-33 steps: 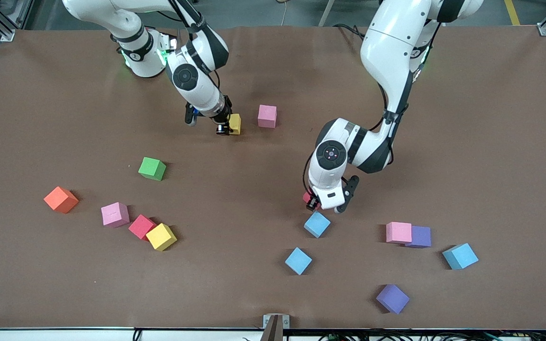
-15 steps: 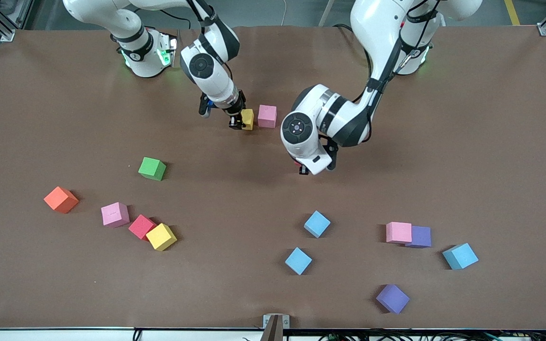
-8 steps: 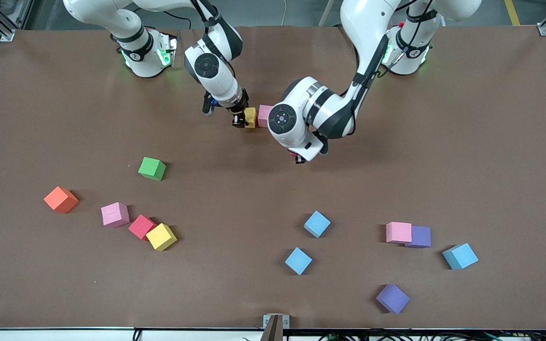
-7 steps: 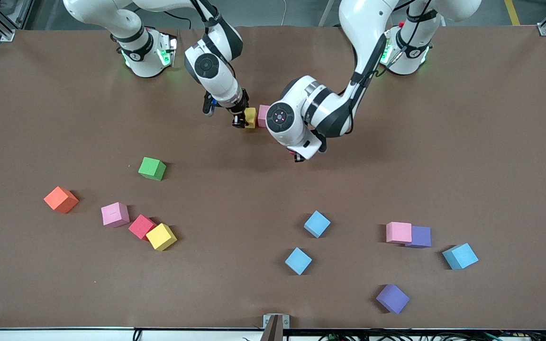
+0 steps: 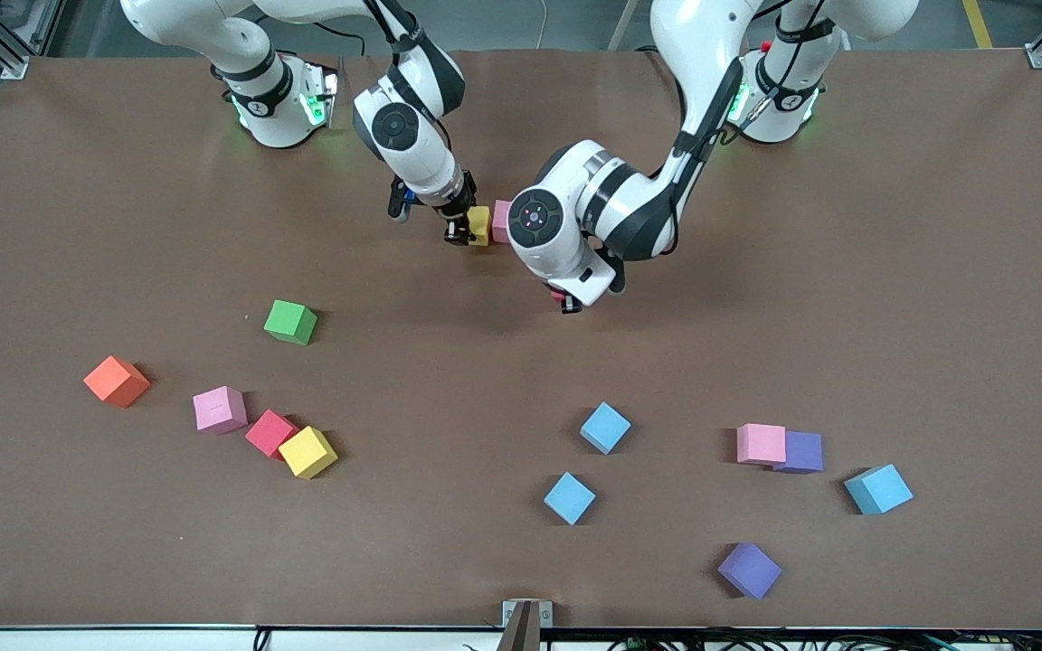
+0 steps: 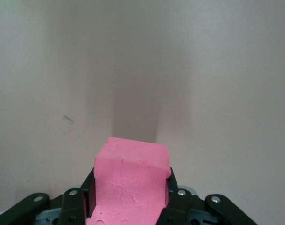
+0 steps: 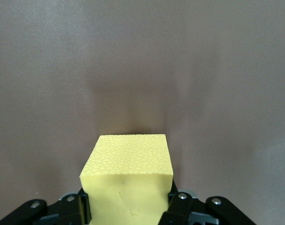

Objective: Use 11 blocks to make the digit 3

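Observation:
My right gripper (image 5: 459, 231) is shut on a yellow block (image 5: 479, 225), which fills the right wrist view (image 7: 128, 185), low at the table and touching a pink block (image 5: 500, 218). The left arm's wrist partly hides that pink block. My left gripper (image 5: 564, 303) is shut on a red block (image 6: 132, 185) and holds it well above bare table, close to the pink block. Loose blocks lie nearer the front camera: green (image 5: 290, 322), pink (image 5: 219, 409), red (image 5: 269, 432), yellow (image 5: 307, 452), two light blue (image 5: 605, 427) (image 5: 569, 497), pink (image 5: 761, 444) touching purple (image 5: 803, 452).
An orange cube (image 5: 117, 381) lies toward the right arm's end. A third blue cube (image 5: 877, 488) and a second purple cube (image 5: 749, 570) lie toward the left arm's end, near the front edge. A metal bracket (image 5: 526, 615) sits at the front edge.
My left gripper carried the red block from beside the light blue block to near the pink block. My right gripper slid the yellow block against the pink block.

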Motion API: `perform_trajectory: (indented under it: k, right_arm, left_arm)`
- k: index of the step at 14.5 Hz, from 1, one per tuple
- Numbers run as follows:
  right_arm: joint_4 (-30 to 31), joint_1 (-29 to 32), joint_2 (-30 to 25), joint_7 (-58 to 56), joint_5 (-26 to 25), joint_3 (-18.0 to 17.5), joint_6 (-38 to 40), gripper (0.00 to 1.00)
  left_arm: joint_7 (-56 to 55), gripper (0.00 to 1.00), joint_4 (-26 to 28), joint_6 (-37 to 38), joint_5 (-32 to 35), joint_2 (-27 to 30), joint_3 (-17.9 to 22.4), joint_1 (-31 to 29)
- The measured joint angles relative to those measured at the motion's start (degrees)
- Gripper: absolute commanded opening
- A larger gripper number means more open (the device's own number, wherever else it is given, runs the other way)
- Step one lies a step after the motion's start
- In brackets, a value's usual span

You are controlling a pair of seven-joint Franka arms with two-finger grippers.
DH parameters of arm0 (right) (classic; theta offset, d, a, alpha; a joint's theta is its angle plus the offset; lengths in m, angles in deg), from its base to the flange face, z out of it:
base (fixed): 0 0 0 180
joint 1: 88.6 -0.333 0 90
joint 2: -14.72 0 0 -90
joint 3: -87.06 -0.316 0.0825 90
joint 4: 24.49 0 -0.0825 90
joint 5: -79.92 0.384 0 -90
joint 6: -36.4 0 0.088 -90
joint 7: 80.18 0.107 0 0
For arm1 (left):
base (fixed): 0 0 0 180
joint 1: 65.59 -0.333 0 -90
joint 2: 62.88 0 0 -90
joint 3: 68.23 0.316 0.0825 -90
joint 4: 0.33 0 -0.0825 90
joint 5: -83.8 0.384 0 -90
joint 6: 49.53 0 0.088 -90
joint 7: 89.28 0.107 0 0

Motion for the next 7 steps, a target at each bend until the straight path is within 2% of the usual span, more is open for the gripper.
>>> perform_trajectory:
  k: [7]
  right_arm:
    - [-0.36, -0.75, 0.23, 0.05, 0.73, 0.2, -0.05, 0.03]
  left_arm:
    - [1.2, 0.18, -3.92, 0.07, 5.46, 6.65, 1.53, -7.19]
